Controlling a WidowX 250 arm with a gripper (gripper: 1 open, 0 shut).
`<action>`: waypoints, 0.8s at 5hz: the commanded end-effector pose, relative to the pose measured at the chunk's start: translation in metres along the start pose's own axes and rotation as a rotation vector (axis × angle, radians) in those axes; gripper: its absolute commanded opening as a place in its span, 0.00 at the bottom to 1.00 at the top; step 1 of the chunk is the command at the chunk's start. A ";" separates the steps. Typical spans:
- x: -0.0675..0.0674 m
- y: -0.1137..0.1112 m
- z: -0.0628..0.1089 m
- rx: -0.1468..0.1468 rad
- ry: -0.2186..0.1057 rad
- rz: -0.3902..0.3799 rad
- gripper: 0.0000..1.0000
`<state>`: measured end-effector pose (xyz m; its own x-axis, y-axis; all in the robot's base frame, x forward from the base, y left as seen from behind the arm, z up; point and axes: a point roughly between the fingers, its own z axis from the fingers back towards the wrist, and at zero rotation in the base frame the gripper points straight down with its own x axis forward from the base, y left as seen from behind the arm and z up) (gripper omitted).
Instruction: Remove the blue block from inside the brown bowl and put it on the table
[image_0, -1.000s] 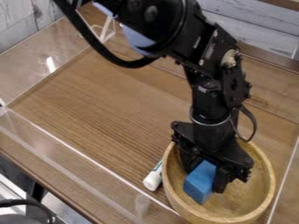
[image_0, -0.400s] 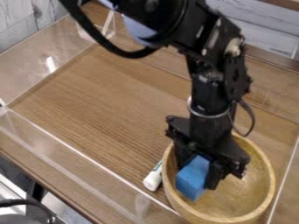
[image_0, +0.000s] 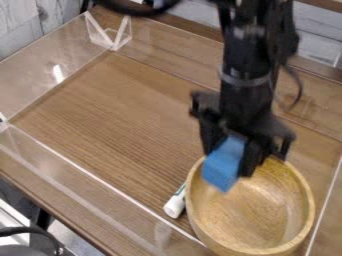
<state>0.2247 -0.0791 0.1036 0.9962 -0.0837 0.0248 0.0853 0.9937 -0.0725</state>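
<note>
The brown wooden bench (image_0: 120, 110) has clear walls. On it sit the brown bowl (image_0: 254, 212) and a small white thing (image_0: 177, 204) beside it.

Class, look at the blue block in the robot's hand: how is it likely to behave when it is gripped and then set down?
The blue block probably stays stiff: its edges look straight in the hand's grip. Its flat faces suggest it will rest on the table without rolling. It hangs tilted above the brown bowl, so it may land on an edge first.
</note>
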 end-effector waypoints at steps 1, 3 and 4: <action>0.011 0.010 0.041 0.009 -0.053 0.029 0.00; 0.019 0.044 0.079 0.046 -0.081 0.147 0.00; 0.025 0.064 0.080 0.053 -0.093 0.178 0.00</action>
<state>0.2474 -0.0122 0.1640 0.9936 0.1024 0.0475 -0.1013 0.9945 -0.0263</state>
